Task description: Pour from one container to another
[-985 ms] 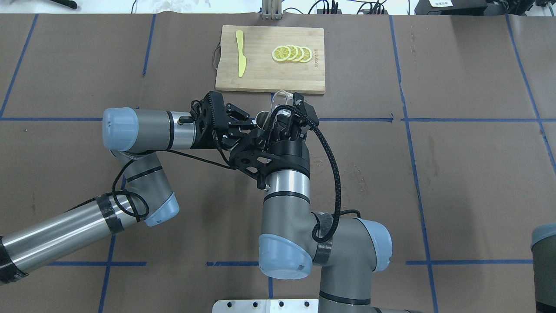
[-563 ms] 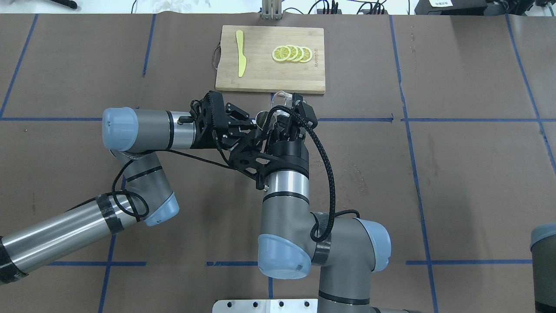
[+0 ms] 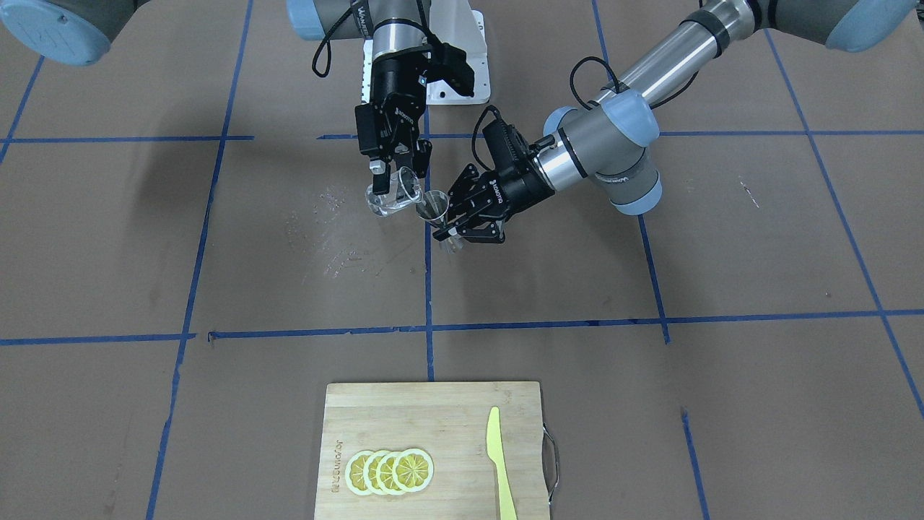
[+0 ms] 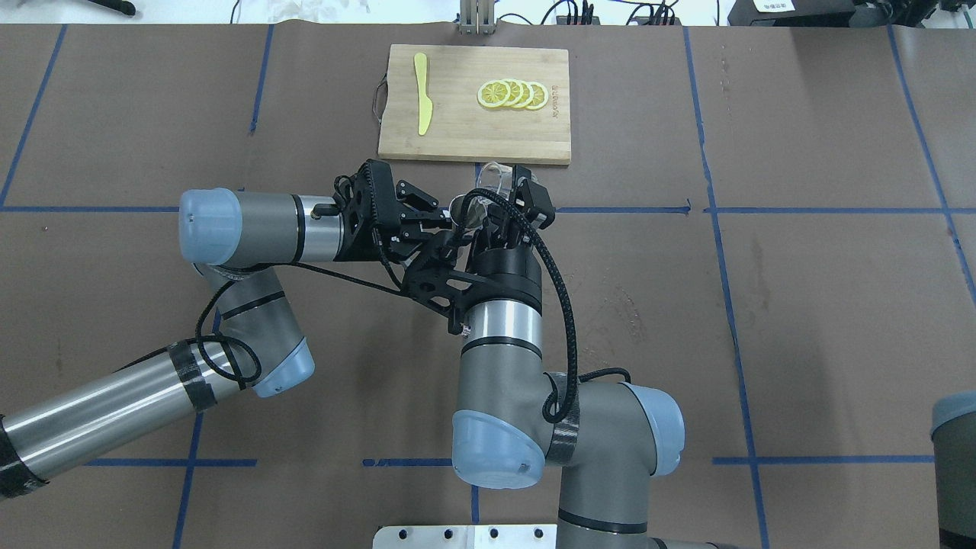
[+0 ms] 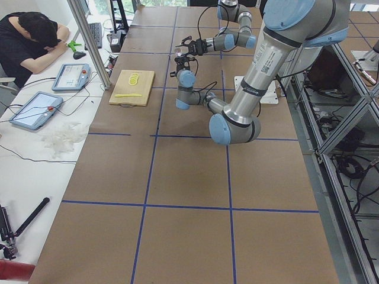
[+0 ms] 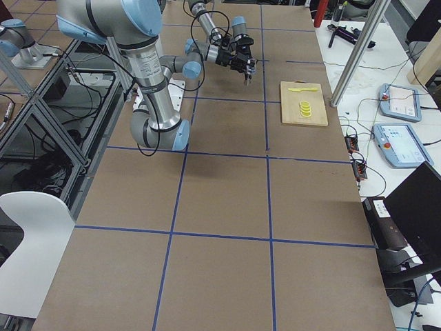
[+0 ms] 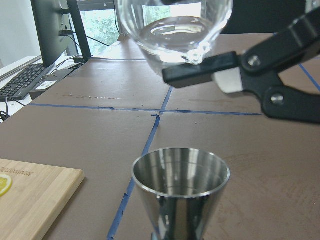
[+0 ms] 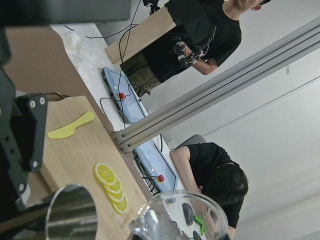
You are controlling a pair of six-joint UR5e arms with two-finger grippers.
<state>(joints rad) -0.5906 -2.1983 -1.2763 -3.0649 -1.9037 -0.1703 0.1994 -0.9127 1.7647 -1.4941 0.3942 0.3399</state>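
The clear glass cup point(image 3: 387, 204) hangs tilted above the table with my right gripper point(image 3: 395, 179) shut on it, its rim leaning toward the jigger. The silver hourglass jigger point(image 3: 434, 206) stands upright in the air beside it, and my left gripper point(image 3: 449, 224) is shut on its waist. In the left wrist view the glass point(image 7: 175, 30) hovers just above and behind the jigger's open mouth point(image 7: 180, 172); no stream shows between them. The overhead view shows the glass point(image 4: 494, 169) and jigger point(image 4: 460, 204) partly hidden by both wrists.
A bamboo cutting board point(image 4: 457, 130) lies beyond the grippers, carrying a yellow knife point(image 4: 422, 93) and several lemon slices point(image 4: 512, 94). Brown table covering with blue tape lines spreads all around. People sit by tablets past the table's far edge point(image 5: 35, 41).
My right wrist has rolled slightly, tipping the glass a little more toward the jigger; its cable has swung left. The left arm has stayed still.
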